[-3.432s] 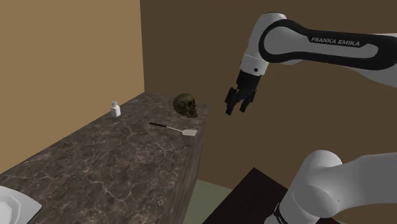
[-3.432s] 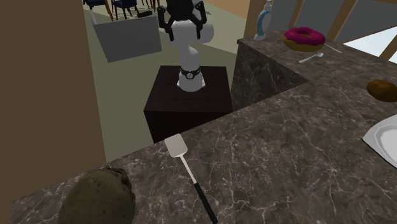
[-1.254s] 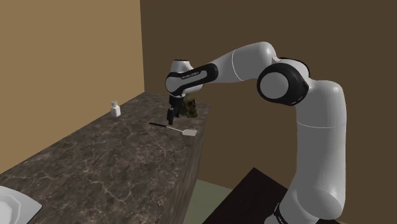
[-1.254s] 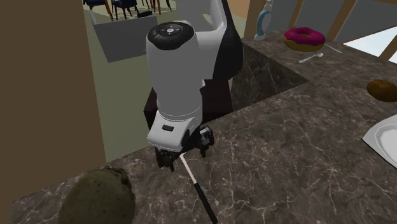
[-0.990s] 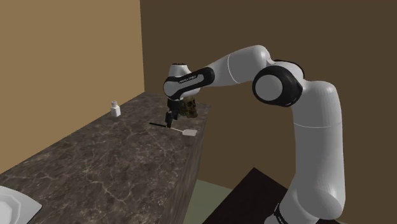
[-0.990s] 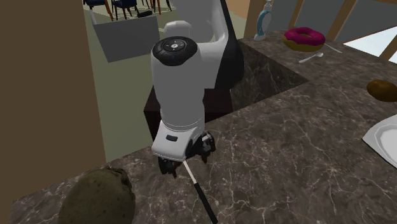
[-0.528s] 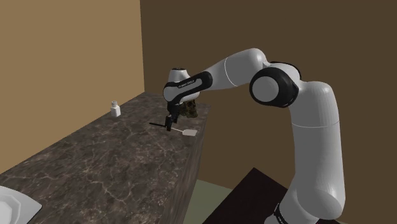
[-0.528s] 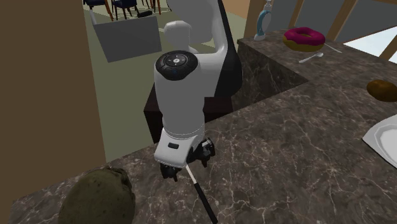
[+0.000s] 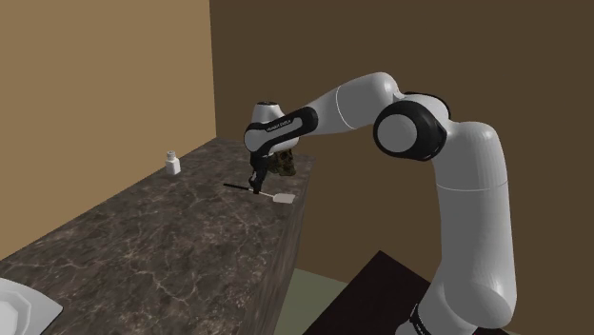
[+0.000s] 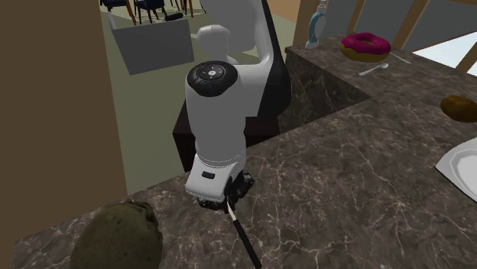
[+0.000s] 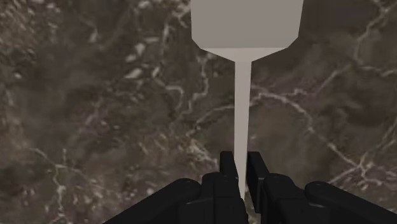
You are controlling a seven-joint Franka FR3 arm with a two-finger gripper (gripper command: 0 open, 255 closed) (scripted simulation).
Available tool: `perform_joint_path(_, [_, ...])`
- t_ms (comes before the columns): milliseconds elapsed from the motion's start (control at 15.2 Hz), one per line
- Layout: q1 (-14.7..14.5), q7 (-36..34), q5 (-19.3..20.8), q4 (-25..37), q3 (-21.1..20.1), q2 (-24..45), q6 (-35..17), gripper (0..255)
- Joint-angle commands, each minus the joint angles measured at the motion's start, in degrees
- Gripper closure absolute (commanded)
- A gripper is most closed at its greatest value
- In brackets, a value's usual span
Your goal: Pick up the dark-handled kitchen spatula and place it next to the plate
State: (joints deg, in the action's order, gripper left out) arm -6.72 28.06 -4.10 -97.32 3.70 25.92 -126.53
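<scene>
Half a second earlier the gripper (image 11: 243,175) gaped; now it clenched the spatula's (image 11: 242,95) pale shaft. The tool lay flat on the counter (image 9: 190,228), mid-frame in the shoulder view, with the plate (image 9: 19,306) far off at lower left. Lifting seemed next.

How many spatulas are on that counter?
1. The spatula lies near the edge of the counter by the skull, its shaft clasped in the gripper. The arm could hide another.
</scene>
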Motion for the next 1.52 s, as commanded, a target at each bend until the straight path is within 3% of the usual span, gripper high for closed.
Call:
perform_joint_path(0, [0.00, 0.00, 0.00, 0.00, 0.00, 0.00, 0.00, 255])
perform_joint_path(330, [0.00, 0.00, 0.00, 0.00, 0.00, 0.00, 0.00, 255])
perform_joint_path(1452, [-0.08, -0.65, 0.63, 6.59, 0.27, -4.57, 11.14, 255])
